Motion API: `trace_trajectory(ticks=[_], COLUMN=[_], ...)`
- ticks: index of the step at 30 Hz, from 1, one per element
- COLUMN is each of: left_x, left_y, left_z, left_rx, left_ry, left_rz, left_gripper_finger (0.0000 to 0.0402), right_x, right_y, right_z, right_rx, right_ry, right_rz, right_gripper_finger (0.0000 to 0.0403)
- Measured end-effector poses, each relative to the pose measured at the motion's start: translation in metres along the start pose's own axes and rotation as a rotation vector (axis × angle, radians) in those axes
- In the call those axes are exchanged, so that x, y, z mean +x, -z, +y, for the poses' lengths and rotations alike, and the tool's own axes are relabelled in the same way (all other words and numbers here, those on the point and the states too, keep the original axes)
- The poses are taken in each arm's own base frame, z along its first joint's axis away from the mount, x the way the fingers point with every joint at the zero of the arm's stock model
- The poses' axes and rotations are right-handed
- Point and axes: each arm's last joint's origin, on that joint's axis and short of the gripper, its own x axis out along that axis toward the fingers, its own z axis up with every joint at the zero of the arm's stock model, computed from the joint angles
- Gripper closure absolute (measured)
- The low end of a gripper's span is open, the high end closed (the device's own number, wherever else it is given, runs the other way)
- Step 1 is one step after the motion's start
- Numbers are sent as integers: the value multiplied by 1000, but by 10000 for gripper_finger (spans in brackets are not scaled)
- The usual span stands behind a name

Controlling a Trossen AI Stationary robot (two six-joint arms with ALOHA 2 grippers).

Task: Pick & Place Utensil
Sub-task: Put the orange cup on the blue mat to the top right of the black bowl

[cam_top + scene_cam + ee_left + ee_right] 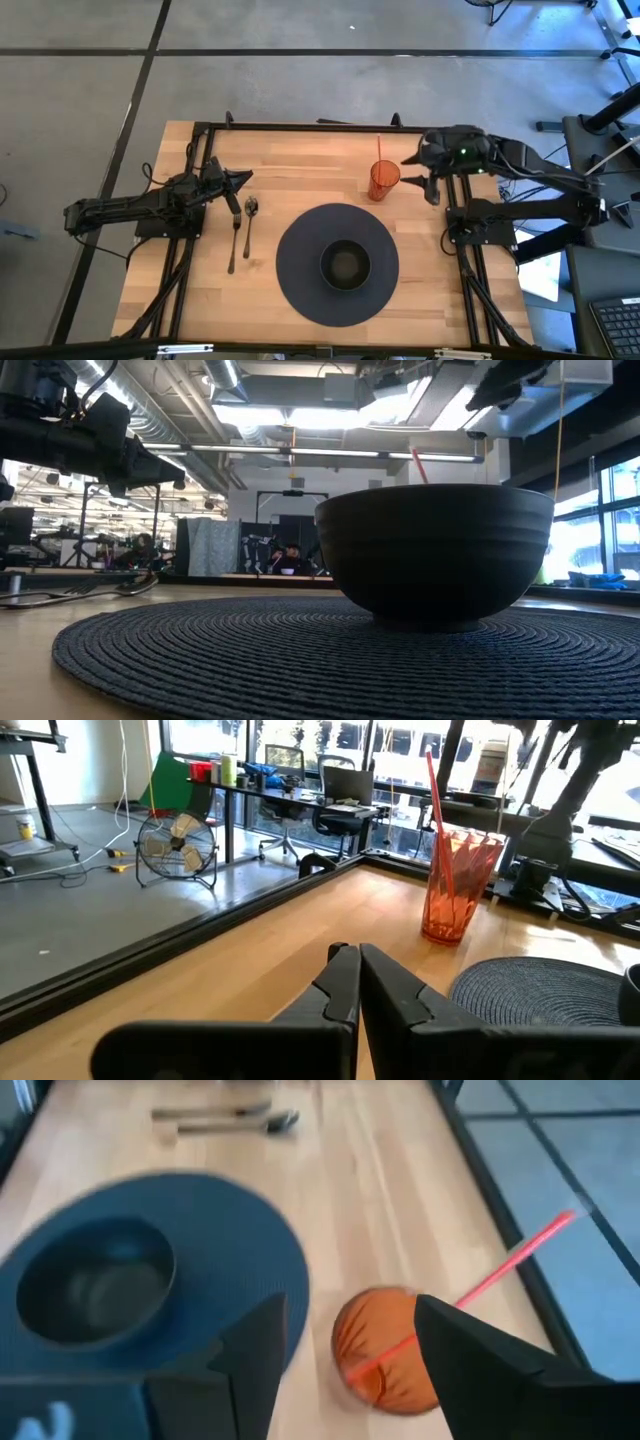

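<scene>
Fork [233,240] and spoon [250,226] of grey metal look tiny on the wooden table [300,165]. Left gripper [358,982] is pinched closed beside them. Right gripper [345,1350] is partly open over the orange plastic cup [385,1348].

Bright ceiling lights [300,415] backlight the bowl [435,550]; right wrist view blurred.

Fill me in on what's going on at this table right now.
Nothing is being held yet. A fork and a spoon lie side by side on the wooden table, left of a round dark placemat with a dark bowl on it. The left gripper is shut and sits just beyond the utensils' upper ends. The right gripper is open beside an orange cup with a red straw, not touching it.
</scene>
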Motion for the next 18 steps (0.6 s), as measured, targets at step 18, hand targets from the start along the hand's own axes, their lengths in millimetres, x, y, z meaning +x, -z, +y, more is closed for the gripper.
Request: trace_trajectory(ticks=[18], left_x=[0], left_y=[-1], left_z=[0], left_rx=[-21], left_ry=[-5], left_rz=[-8], left_gripper_finger=[394], right_x=[84], right_y=[5], right_z=[10], right_rx=[-50], right_ry=[-12], right_rz=[374], right_gripper_finger=[189])
